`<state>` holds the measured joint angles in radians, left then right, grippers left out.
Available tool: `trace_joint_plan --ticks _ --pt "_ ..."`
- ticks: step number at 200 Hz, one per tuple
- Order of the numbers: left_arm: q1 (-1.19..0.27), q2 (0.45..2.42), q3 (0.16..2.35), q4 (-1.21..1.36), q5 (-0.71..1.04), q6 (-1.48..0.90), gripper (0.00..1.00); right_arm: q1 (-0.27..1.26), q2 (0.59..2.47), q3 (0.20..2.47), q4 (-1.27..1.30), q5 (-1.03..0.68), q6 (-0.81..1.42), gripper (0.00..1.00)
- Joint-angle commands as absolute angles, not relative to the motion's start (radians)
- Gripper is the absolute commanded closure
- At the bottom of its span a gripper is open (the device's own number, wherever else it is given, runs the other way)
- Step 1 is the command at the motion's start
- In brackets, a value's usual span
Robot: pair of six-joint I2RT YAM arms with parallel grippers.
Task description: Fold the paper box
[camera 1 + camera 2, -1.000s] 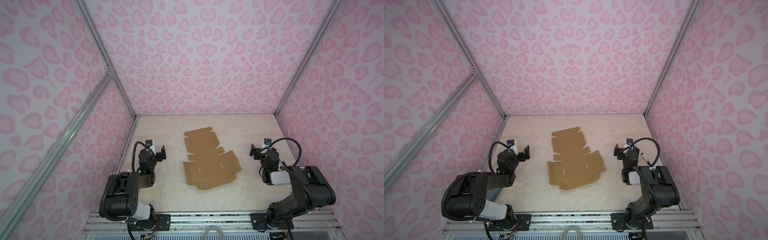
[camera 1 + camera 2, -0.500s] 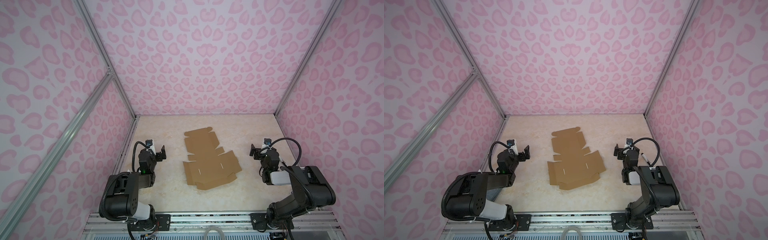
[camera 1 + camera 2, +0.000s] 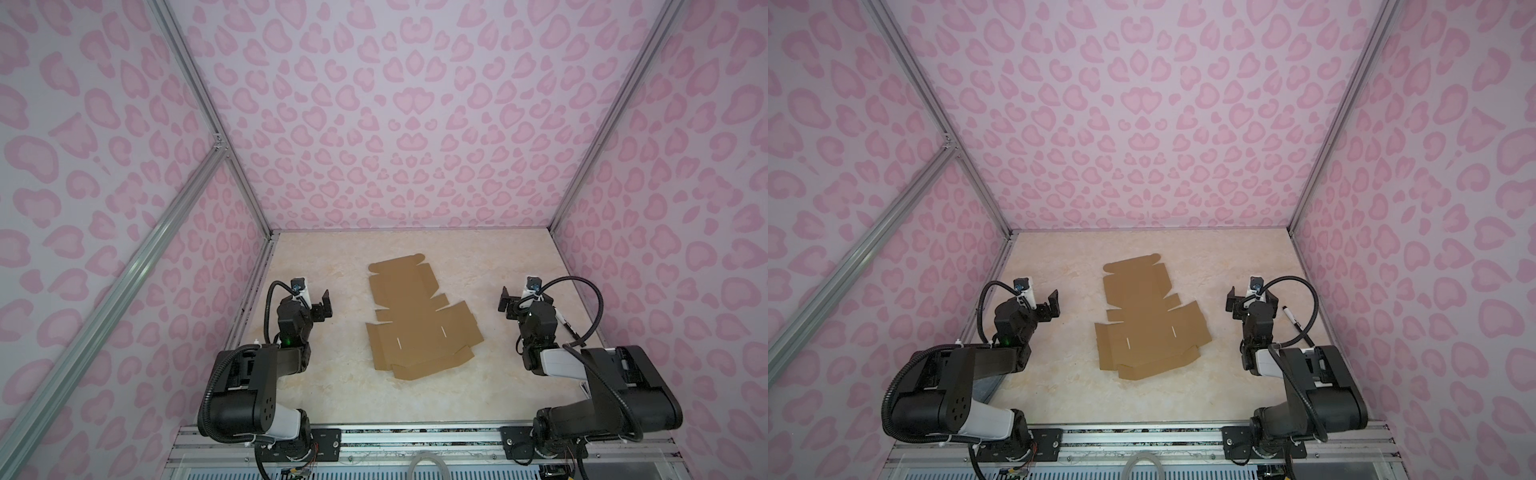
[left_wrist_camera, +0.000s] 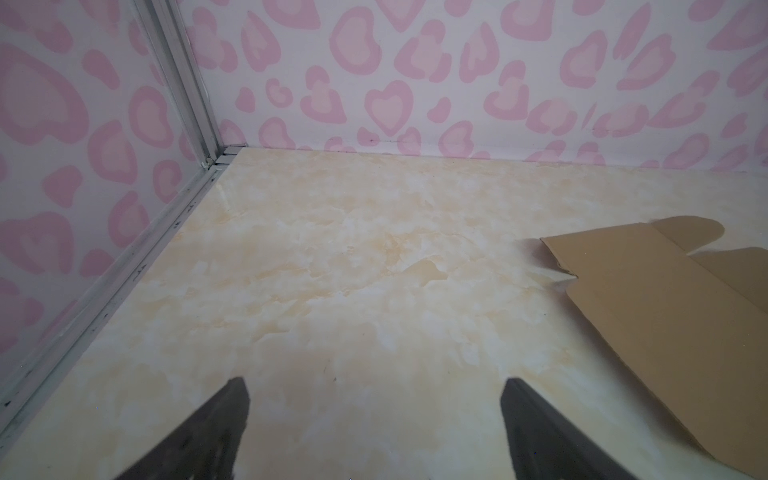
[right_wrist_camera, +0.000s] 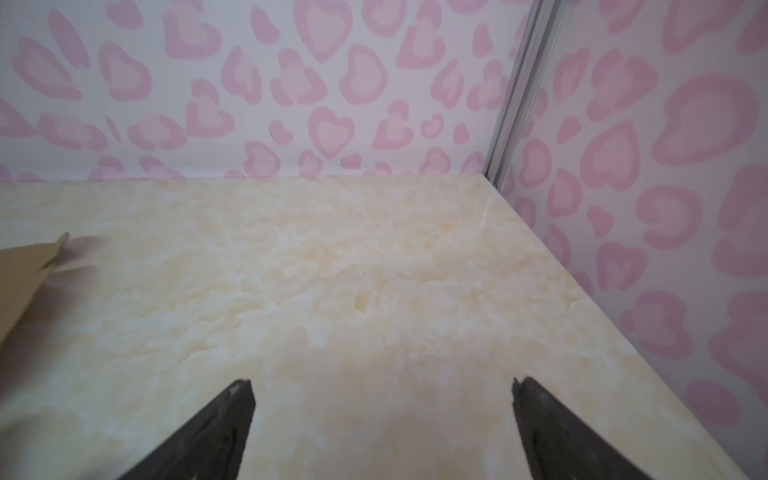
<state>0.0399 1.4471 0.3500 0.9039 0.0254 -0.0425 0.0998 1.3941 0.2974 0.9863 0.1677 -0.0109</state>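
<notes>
Though a full second separates these pictures from the earliest pair, little has shifted. The paper box (image 3: 419, 320), a flat die-cut sheet of plain brown corrugated cardboard with flaps and two short slits, lies where it lay, unfolded in the middle of the cream marbled table (image 3: 340, 386); its length runs from 6 o'clock toward 12 o'clock, a little askew; the right arm has begun to move.

At 9 o'clock of the sheet the black left gripper (image 3: 313, 301) hangs well apart from the cardboard; at 3 o'clock the black right gripper (image 3: 525, 301) does likewise. Both have their jaws spread wide over bare tabletop; each wrist view makes this plain, with two dark fingertips (image 4: 224, 415) standing far apart.

Only in a top view does a slim white marker pen with a dark cap (image 3: 1292, 318) show clearly; it lies beyond the right arm at 3 o'clock, near the pink heart-spotted wall (image 3: 1142, 124); neither wrist view catches it. The left wrist view shows a broad stretch of the sheet's edge close up, with a rounded tab and a notch; the right wrist view catches only one blurred corner of cardboard. Both top views alone give the whole outline and the slits.
</notes>
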Motion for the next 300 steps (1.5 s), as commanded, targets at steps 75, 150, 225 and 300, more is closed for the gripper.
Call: trace_joint_plan --ticks 75,150,225,300 --pt "0.065 1.186 0.721 0.311 -0.020 -0.643 0.03 0.121 0.781 0.339 0.538 0.085 0.760 0.00" --pt "0.124 1.300 0.809 0.200 0.379 -0.850 0.03 0.585 0.768 0.417 -0.017 0.149 1.071 0.09" --pt "0.112 1.298 0.877 -0.155 0.305 -0.743 0.03 1.006 0.794 0.312 -0.075 0.337 1.467 0.26" --pt "0.069 1.275 0.904 -0.222 0.238 -0.693 0.02 1.077 1.048 0.308 0.092 0.261 1.618 0.36"
